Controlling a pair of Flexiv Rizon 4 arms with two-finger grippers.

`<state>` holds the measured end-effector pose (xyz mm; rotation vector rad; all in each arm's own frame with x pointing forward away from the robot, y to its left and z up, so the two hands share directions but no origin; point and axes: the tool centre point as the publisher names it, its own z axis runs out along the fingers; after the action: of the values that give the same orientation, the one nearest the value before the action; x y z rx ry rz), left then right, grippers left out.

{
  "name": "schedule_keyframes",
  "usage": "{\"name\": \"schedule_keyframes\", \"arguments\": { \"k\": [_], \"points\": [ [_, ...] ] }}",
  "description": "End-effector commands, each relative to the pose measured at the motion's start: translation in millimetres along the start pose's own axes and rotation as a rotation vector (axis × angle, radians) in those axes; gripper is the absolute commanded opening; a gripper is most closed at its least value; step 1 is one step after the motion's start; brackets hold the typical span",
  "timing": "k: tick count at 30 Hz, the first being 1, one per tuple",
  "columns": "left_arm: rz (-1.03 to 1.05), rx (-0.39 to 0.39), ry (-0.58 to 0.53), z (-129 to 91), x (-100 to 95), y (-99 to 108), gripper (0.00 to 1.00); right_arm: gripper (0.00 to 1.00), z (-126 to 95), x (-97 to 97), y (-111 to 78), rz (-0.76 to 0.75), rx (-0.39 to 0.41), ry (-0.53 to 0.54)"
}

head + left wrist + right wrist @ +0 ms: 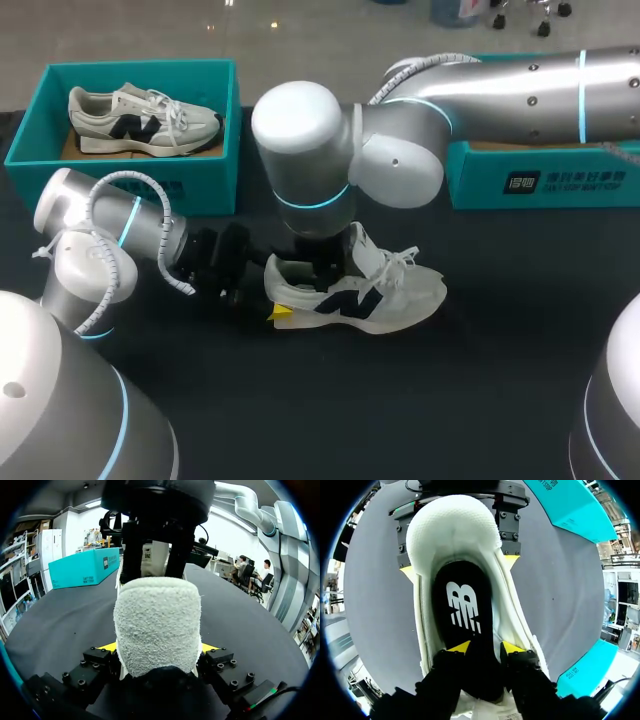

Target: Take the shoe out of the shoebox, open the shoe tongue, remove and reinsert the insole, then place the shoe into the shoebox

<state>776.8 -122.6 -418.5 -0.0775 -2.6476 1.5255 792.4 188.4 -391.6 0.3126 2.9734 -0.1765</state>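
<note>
Pinching the heel of the shoe [370,295] from both sides, the left claw [159,647] has a yellow tip pressed on each flank of the heel. The shoe stands upright on its sole near the middle of the counter [450,400], heel toward 9 o'clock, toe toward 3 o'clock in the head view. The right claw [485,647] comes down from above into the shoe's opening. Its fingers stand slightly apart and are closed on the forward part of the black insole [462,605], one tip on each edge. The heel end of the insole lies in the shoe. The shoebox [190,185] sits at 10 o'clock from the shoe and holds a second shoe [140,118]. A second box [540,180] sits at 2 o'clock.
</note>
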Motion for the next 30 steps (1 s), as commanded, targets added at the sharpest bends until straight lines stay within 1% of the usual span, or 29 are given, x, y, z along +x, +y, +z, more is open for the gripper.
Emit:
{"name": "schedule_keyframes", "arguments": {
  "k": [1,7,11,12,13,15,20,24,30],
  "points": [
    [-0.001,-0.004,0.001,2,-1.7,2,0.0,0.38,9,-0.2,8.7,-0.007,-0.003,0.018],
    [-0.001,-0.004,0.001,2,-1.7,2,0.0,0.4,24,4.4,13.5,-0.023,0.003,0.055],
    [-0.001,-0.004,0.001,2,-1.7,2,0.0,0.37,36,10.1,11.7,-0.027,0.015,0.101],
    [-0.001,-0.004,0.001,2,-1.7,2,0.0,0.34,38,11.7,10.9,-0.026,0.016,0.11],
    [-0.001,-0.004,0.001,2,-1.7,2,0.0,0.27,40,13.4,10.1,-0.023,0.019,0.12],
    [-0.001,-0.004,0.001,2,-1.7,2,0.0,0.0,45,16.4,8.5,-0.02,0.018,0.143],
    [-0.001,-0.004,0.001,2,-1.7,2,0.0,0.0,50,20.0,4.4,-0.002,0.033,0.172],
    [-0.001,-0.004,0.001,2,-1.7,2,0.0,0.0,48,17.7,-4.1,0.039,0.038,0.2],
    [-0.001,-0.004,0.001,2,-1.7,2,0.0,0.0,27,10.5,-16.8,0.063,-0.015,0.206]
  ]
}}
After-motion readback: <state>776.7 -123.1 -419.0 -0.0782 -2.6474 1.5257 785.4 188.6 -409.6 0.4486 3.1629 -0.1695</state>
